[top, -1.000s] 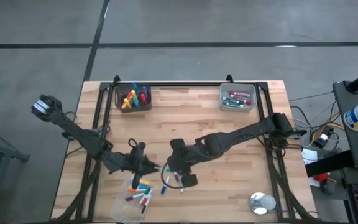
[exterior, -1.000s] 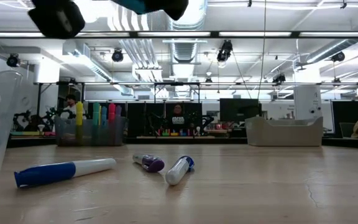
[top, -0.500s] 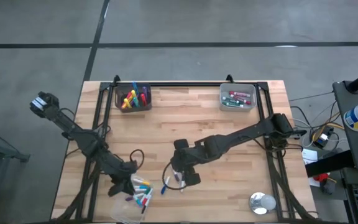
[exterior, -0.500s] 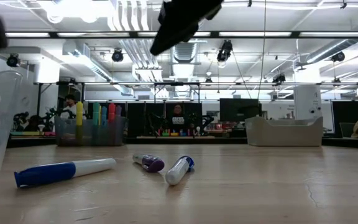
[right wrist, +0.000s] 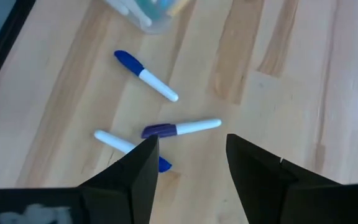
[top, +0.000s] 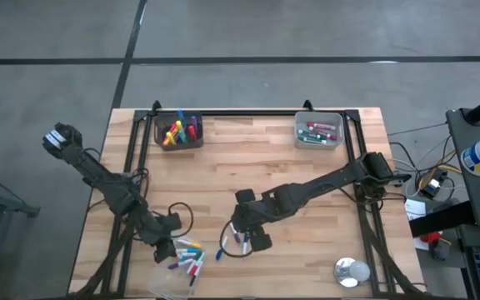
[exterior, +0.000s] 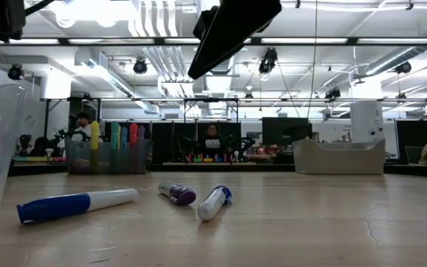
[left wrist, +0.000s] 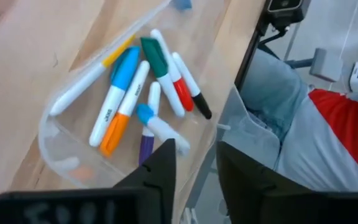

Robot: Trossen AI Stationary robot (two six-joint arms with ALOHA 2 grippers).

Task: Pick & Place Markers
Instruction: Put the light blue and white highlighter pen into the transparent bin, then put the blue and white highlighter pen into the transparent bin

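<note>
Three loose markers lie flat on the wood near the table's front middle: a blue-capped one (right wrist: 145,78), a purple-capped one (right wrist: 179,129) and another blue-capped one (right wrist: 126,146), part hidden by a finger. My right gripper (right wrist: 188,168) hangs open above them, touching none. Several more markers (left wrist: 145,93) lie inside a clear plastic container (left wrist: 61,155) that stands upright at the front left. My left gripper (left wrist: 194,165) hovers open over that container, nothing between its fingers. In the high view, my left gripper (top: 167,243) and my right gripper (top: 244,237) are apart.
A clear bin of upright coloured markers (top: 178,131) stands at the far left and a grey bin of markers (top: 317,131) at the far right. A round shiny lid (top: 352,271) lies near the front right corner. Bare wood (top: 248,158) spans the middle.
My left gripper has gone toward the table's near left, from beside the container's right end to above its left side, turning about as it went. My right gripper has sunk a little toward the three loose markers, which have not moved.
</note>
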